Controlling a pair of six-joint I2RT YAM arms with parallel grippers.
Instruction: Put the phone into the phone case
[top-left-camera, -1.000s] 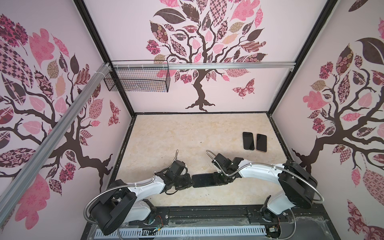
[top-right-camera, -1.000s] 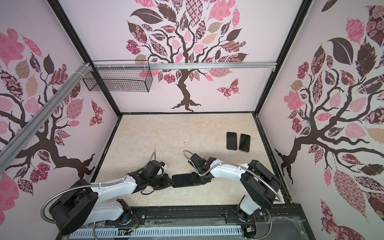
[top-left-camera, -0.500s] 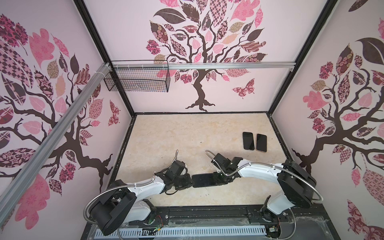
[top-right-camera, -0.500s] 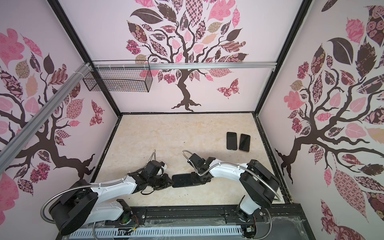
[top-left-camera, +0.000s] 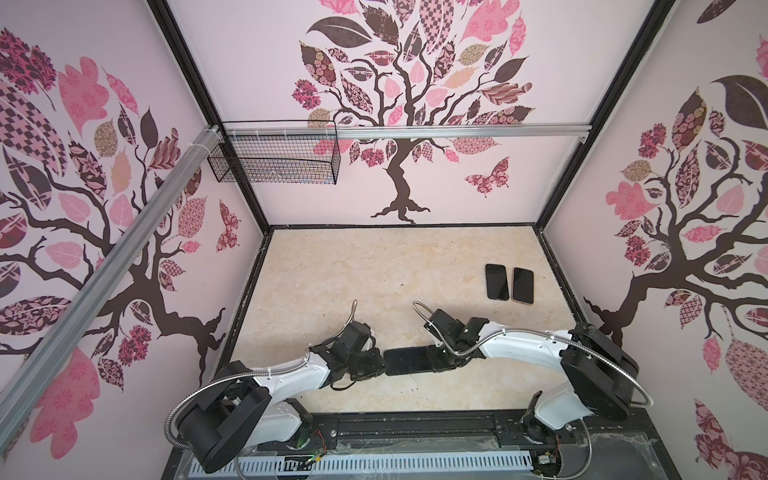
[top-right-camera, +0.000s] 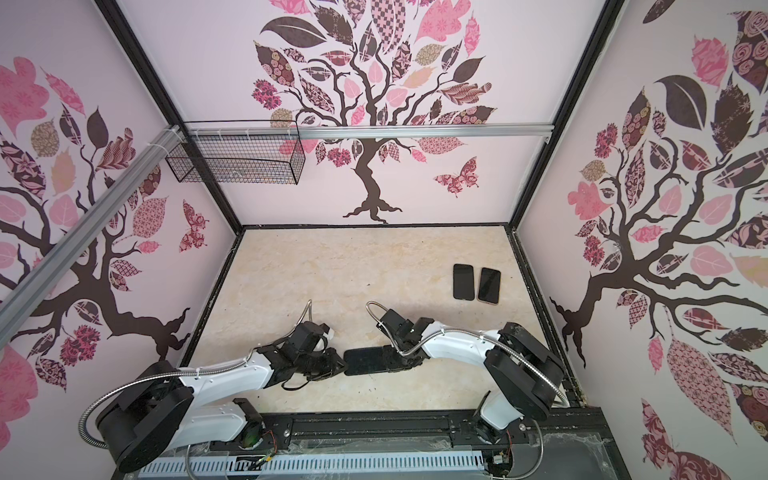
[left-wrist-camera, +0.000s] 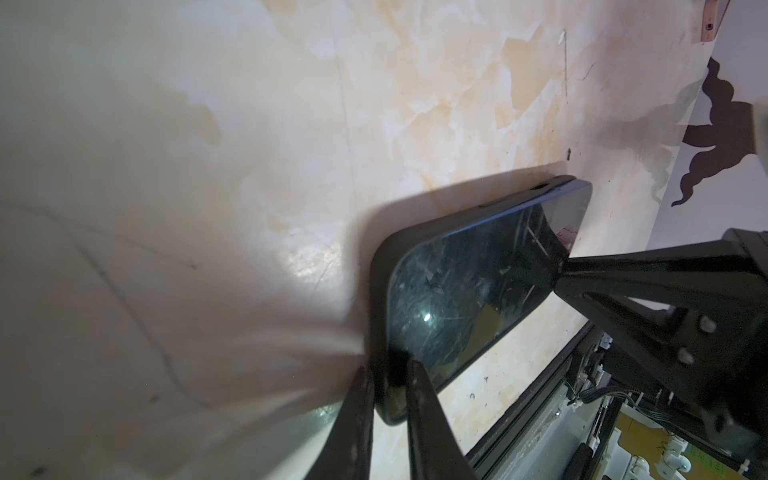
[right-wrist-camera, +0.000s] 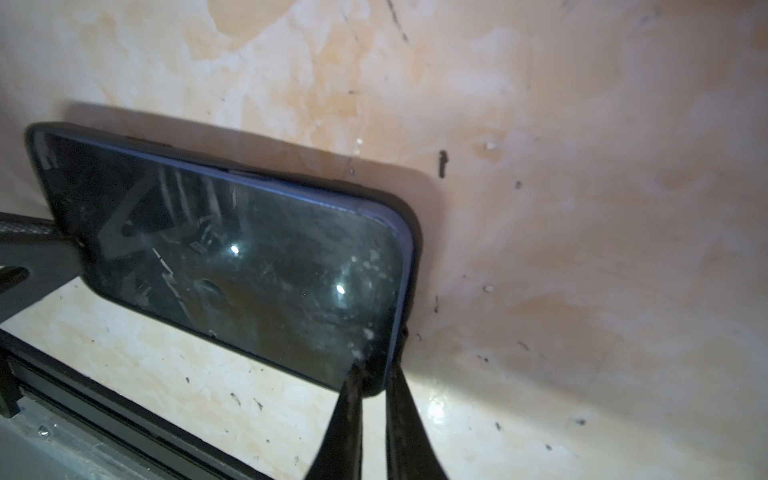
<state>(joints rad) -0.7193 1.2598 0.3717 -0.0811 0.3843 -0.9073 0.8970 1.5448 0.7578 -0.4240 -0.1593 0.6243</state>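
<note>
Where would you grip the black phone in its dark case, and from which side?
I would take the black phone in its dark case at a short end's corner, approaching along its length. It is thin and flat, so fingers can pinch through its thickness, screen side and back.

Two dark phones lie flat on the marbled beige table top (top-left-camera: 374, 266), well beyond the right gripper (top-left-camera: 435, 360) and to its right, near the side wall. They are side by side and almost touching: a black phone (top-left-camera: 497, 281), and a gold-edged phone (top-left-camera: 523, 285) nearer to the wall. Far beyond the left gripper (top-left-camera: 383, 363) and high above it, a wire basket (top-left-camera: 274, 160) hangs from an aluminium rail (top-left-camera: 457, 132) on the back wall. A second rail (top-left-camera: 104, 266) runs along the wall to the left of this gripper. The walls carry a tree pattern (top-left-camera: 400, 183) with pink and brown leaves. A white cable duct (top-left-camera: 374, 462) lies on the near side of both grippers.
</note>
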